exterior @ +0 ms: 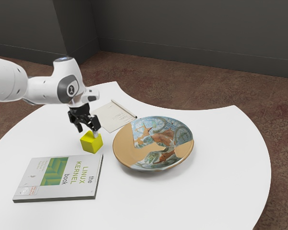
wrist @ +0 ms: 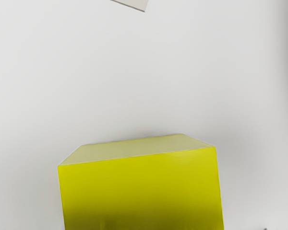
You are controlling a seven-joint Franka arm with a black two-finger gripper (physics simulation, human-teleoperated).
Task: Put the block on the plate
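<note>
The book (exterior: 62, 179) and yellow block (exterior: 90, 143) lie beside the patterned plate (exterior: 156, 143).

Book (exterior: 60, 178) and notepad (exterior: 112, 116) on table (exterior: 221, 191).

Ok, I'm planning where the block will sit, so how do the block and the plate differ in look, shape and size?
The block is plain yellow, while the plate is tan with a blue-green and brown picture. The block is cube-shaped; the plate is round and shallow. The plate is much wider than the block. Both are on the white table.
</note>
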